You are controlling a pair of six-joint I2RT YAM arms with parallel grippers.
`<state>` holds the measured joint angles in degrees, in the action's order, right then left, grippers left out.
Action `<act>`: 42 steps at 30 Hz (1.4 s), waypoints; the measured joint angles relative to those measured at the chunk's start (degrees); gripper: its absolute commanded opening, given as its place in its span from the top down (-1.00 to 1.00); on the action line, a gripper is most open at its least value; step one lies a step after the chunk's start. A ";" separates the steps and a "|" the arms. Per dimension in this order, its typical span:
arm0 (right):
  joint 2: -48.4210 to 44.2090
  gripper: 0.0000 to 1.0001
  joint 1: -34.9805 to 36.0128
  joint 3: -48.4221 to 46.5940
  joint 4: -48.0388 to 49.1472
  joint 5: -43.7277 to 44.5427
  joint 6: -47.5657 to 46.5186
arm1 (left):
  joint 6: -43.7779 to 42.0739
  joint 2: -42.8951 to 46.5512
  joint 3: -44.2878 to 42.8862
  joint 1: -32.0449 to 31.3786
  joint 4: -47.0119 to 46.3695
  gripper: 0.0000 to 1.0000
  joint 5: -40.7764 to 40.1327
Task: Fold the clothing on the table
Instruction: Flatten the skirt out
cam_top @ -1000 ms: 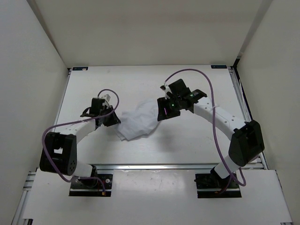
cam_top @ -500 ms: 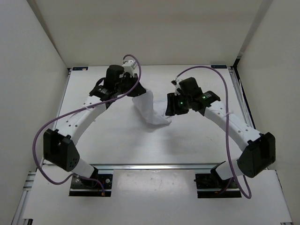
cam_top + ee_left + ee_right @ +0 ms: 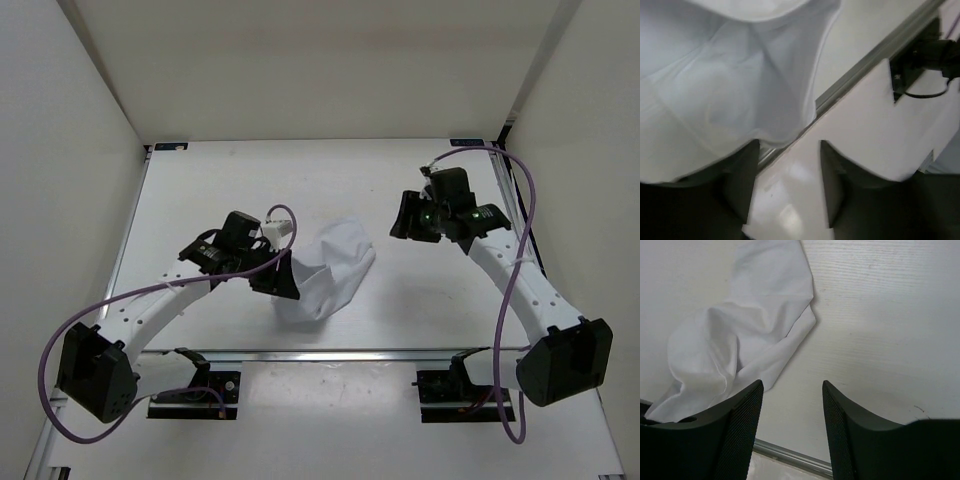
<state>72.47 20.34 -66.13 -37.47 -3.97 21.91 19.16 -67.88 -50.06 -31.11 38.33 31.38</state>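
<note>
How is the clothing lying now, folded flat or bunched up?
Bunched, not neatly folded: the clothing lies in a rumpled, puffy heap mostly on the table, with uneven edges.

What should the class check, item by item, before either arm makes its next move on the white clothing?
1. Left fingers apart, nothing clamped: ok; bare surface shows between them, though the edge of the clothing lies at one finger.
2. Right fingers open and empty: ok.
3. Right fingers apart from the clothing: ok; they hang to its right.
4. Clothing wholly on the table: not ok; part of it is still in the air by the left fingers.
5. Clothing lying flat: not ok; it is bunched and wrinkled.
6. Corners easy to find: cannot tell; folds hide them.
</note>
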 measured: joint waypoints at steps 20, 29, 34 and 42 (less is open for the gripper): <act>27.54 0.30 20.59 -16.04 3.21 -9.46 -0.50 | 1.29 0.55 5.46 8.20 0.81 -0.38 -17.44; 41.59 0.67 21.44 -21.22 -3.15 -12.74 -4.20 | 1.88 0.59 2.62 15.43 -1.66 -0.39 -19.61; 42.36 0.68 16.90 -16.28 -6.29 -12.39 -5.20 | 2.16 0.70 2.67 15.32 -2.14 -0.40 -19.61; 48.78 0.66 8.46 -22.25 -10.78 -11.02 -7.56 | 3.65 0.55 3.91 11.78 -3.52 -0.39 -19.12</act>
<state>121.25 28.80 -88.38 -48.25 -14.98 14.35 22.81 -67.33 -46.15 -19.33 34.81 12.25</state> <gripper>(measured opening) 0.162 0.698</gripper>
